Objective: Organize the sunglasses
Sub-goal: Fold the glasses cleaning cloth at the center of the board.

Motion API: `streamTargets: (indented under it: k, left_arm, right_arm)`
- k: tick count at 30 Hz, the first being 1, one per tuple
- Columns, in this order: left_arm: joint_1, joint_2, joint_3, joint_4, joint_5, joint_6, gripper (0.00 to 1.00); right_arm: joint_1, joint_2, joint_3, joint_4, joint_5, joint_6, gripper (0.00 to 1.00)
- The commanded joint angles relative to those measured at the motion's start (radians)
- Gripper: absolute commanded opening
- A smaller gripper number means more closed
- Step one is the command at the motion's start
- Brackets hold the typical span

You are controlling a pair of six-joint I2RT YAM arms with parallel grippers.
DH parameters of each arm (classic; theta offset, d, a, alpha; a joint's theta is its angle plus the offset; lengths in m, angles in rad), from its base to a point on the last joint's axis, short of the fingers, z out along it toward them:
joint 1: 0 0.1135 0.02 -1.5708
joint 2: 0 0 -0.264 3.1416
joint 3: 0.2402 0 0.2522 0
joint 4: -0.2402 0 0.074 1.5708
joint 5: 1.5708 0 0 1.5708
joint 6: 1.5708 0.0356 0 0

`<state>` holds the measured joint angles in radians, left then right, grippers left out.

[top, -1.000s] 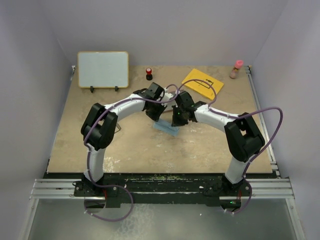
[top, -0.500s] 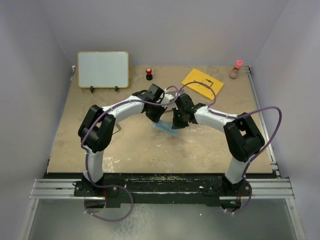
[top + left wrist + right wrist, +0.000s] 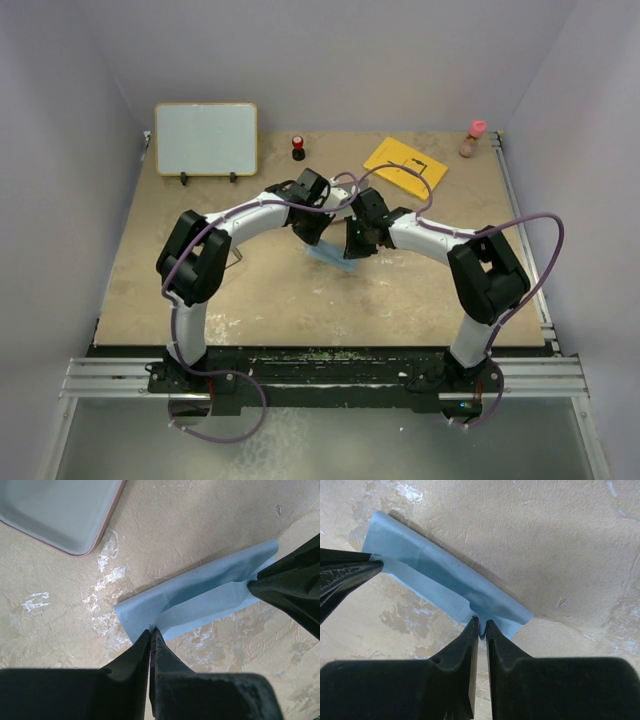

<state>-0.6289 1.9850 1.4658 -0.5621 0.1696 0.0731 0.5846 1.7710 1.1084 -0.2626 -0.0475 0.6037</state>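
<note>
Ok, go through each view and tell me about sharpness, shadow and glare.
Top external: even, soft light, no glare, the blue cloth small between the arms. Left wrist: cloth sharp, the near fingers black and featureless. Right wrist: a dark shadow along the cloth's fold.

Left arm: reaches forward and inward to mid-table, wrist angled down.
Left gripper (image 3: 150, 630): jaws pressed together, pinching a cloth edge.
Right arm: mirrors it, bent inward.
Right gripper (image 3: 481, 624): jaws slightly parted.

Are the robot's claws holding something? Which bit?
The left gripper pinches one edge of the blue cloth. The right gripper is at the opposite edge, slightly parted; its hold can't be told.
</note>
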Motion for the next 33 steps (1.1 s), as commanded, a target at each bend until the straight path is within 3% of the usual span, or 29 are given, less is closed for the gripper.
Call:
streamTargets:
  k: [1, 13, 33]
  left_arm:
    - [-0.005, -0.04, -0.008, 0.029, -0.018, 0.023, 0.05]
    - [-0.005, -0.051, -0.028, 0.045, -0.024, 0.031, 0.08]
    - [-0.005, -0.132, -0.119, 0.113, -0.046, 0.052, 0.18]
  right_arm:
    - [0.007, -0.062, -0.012, 0.032, -0.03, -0.002, 0.17]
    - [0.007, -0.102, -0.056, 0.063, -0.098, 0.012, 0.19]
    - [0.005, -0.104, -0.07, 0.063, -0.121, 0.027, 0.11]
